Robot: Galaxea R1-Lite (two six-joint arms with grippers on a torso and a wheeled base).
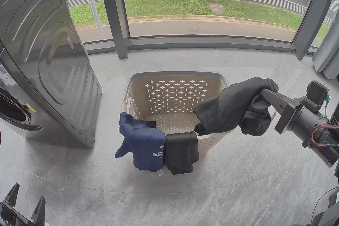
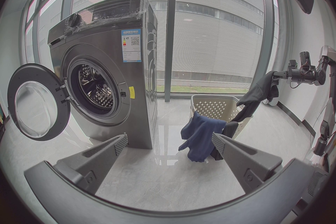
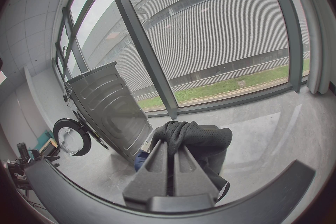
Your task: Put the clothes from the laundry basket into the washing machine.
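A beige laundry basket (image 1: 173, 90) stands on the floor in front of the window. Over its near rim hang a navy garment (image 1: 143, 142) and a black garment (image 1: 180, 152). My right gripper (image 1: 265, 91) is shut on a dark grey garment (image 1: 229, 105), held above the basket's right rim with its tail trailing inside. The wrist view shows the cloth (image 3: 190, 135) bunched over the closed fingers (image 3: 154, 168). The grey washing machine (image 1: 46, 57) stands at the left, its round door (image 2: 35, 105) swung open and drum (image 2: 92, 86) exposed. My left gripper (image 2: 169, 140) is open, low at the front left (image 1: 26, 200).
Tall window panes with a dark pillar (image 1: 113, 4) run behind the basket. A grey curtain (image 1: 328, 50) hangs at the far right. Bare grey floor (image 1: 106, 184) lies between the basket, the machine and my left gripper.
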